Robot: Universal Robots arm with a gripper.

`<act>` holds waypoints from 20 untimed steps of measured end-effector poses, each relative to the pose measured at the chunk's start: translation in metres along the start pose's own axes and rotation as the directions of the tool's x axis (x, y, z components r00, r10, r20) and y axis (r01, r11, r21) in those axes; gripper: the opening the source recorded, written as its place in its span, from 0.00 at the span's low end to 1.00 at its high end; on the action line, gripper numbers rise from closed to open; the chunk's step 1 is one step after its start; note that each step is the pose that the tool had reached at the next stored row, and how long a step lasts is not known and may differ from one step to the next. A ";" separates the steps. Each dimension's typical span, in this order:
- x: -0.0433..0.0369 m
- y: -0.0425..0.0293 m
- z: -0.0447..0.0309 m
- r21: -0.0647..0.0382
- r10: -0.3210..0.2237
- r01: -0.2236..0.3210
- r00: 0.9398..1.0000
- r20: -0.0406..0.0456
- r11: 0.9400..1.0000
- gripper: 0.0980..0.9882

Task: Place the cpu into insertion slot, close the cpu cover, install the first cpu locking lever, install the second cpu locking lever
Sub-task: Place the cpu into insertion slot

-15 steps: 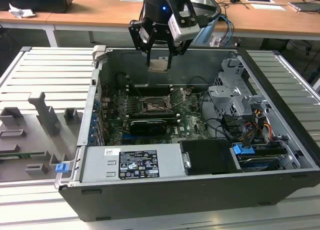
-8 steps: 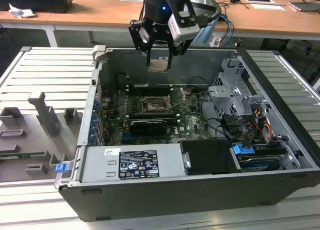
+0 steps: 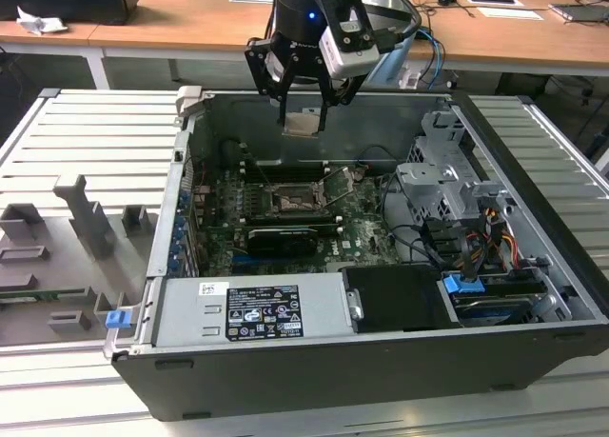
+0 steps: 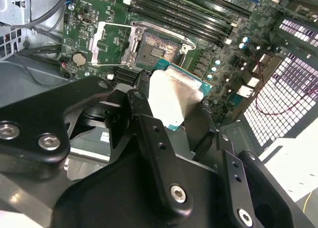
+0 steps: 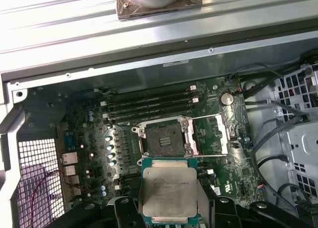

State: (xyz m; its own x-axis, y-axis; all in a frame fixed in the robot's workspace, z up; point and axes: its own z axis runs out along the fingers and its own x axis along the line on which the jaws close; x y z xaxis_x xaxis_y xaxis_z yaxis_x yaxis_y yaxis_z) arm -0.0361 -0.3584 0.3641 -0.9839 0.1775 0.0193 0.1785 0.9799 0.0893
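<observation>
Closest to the lens in the second wrist view are the black fingers (image 4: 149, 133) of the gripper (image 4: 171, 103), its jaws clamped on two opposite edges of the cpu (image 4: 174, 96), which shows its dull silver face. The first wrist view looks along the chip (image 5: 169, 188) to the green motherboard (image 5: 233, 163) beyond, where the insertion slot (image 5: 163, 138) lies bare and dark-centred, with the cpu cover (image 5: 190, 136) swung open off it to one side and long black memory slots (image 5: 149, 104) on the socket's far side. In the exterior view the gripper (image 3: 303, 123) hangs over the far wall of the open computer case (image 3: 381, 370), holding the cpu (image 3: 303, 126) in the air well apart from the insertion slot (image 3: 290, 204), at about twelve o'clock from it. The raised cover (image 3: 338, 185) stands at roughly two o'clock from the socket. A labelled power supply (image 3: 257, 308) sits at six o'clock, a grey drive cage (image 3: 442, 185) at three o'clock, and grey moulded fixtures (image 3: 86, 218) lie outside the case at nine o'clock.
</observation>
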 end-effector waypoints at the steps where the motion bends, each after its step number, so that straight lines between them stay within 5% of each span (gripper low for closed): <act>1: 0.0000 0.0000 0.0000 0.000 0.001 -0.001 1.000 0.000 1.000 0.48; 20: 0.0000 0.0000 0.0000 0.000 0.011 -0.011 1.000 0.001 1.000 0.48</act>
State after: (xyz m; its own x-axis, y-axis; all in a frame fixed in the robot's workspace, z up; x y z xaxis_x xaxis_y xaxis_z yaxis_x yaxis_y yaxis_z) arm -0.0361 -0.3584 0.3641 -0.9819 0.1886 0.0193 0.1896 0.9778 0.0893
